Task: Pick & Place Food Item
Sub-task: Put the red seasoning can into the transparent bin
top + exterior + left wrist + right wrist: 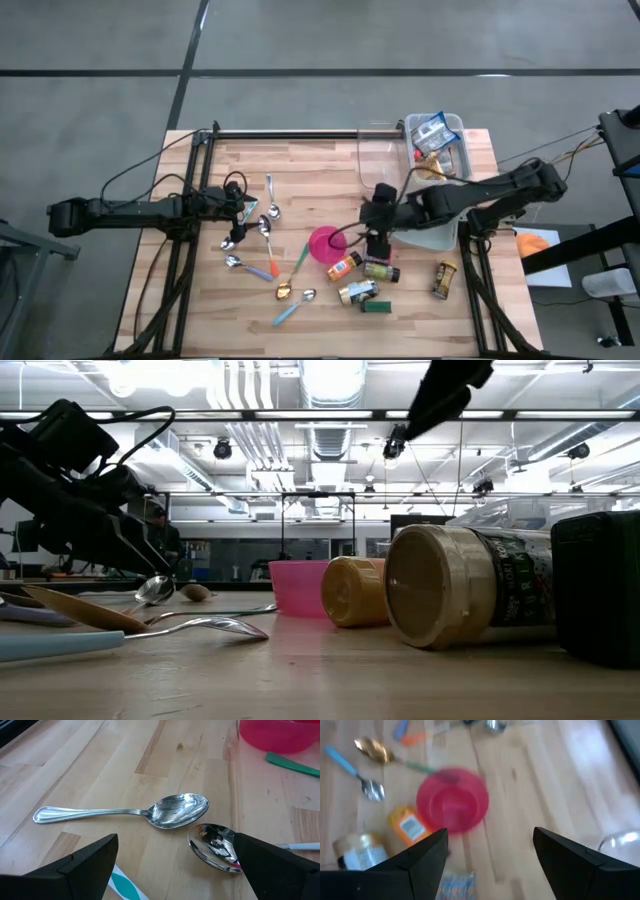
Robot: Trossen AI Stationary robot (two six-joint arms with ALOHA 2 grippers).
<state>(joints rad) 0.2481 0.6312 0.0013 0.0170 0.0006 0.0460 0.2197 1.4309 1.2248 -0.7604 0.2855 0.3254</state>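
- The right gripper (378,238) hangs above the wooden counter (320,165), over the gap between the round pink plastic bowl (326,244) and the food containers; its jaws stand apart and hold nothing.
- Just beside that bowl lies an orange-labelled bottle (343,267) on its side, touching or nearly touching the bowl's edge.
- Near it lie a jar with a black lid (381,270), a gold-lidded jar (357,292), a dark green block (377,307) and, a little apart towards the right edge, a small brown jar (443,280).
- A clear plastic bin (445,140) at the far right corner holds packaged snacks.
- The left gripper (246,208) sits low among scattered spoons, its jaws wide open and empty, with a shiny steel spoon (130,812) lying between and ahead of its fingers (85,862).
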